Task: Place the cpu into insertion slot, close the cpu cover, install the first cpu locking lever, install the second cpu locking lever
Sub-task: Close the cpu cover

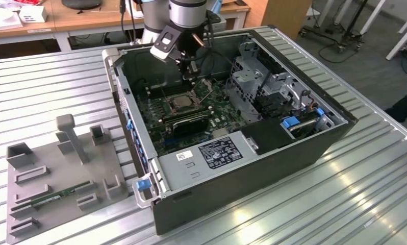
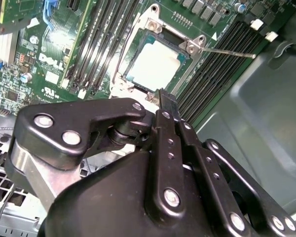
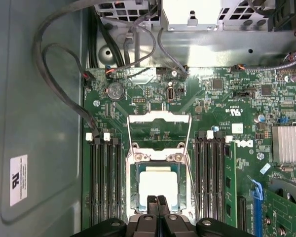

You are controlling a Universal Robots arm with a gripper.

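With the cpu (image 3: 158, 185) seated in the insertion slot (image 3: 133, 190) and the cpu cover (image 3: 158, 117) open beside it, the clenched, empty pincer (image 3: 157, 199) hangs over the slot's edge; closing the cover seems in hand, needing that frame swung down.

The cpu (image 3: 158, 186) has a pale silvery face inside the silvery rim of the insertion slot (image 3: 133, 192). Around it, the green motherboard (image 3: 207, 106) carries black memory slots (image 3: 106, 182). The cpu cover (image 3: 159, 115) is silvery. The gripper (image 3: 157, 200) is black with silver screws. At the exterior view's left, a grey fixture (image 1: 60, 168) holds a green memory stick (image 1: 60, 195) on the ribbed silvery table (image 1: 326, 204).
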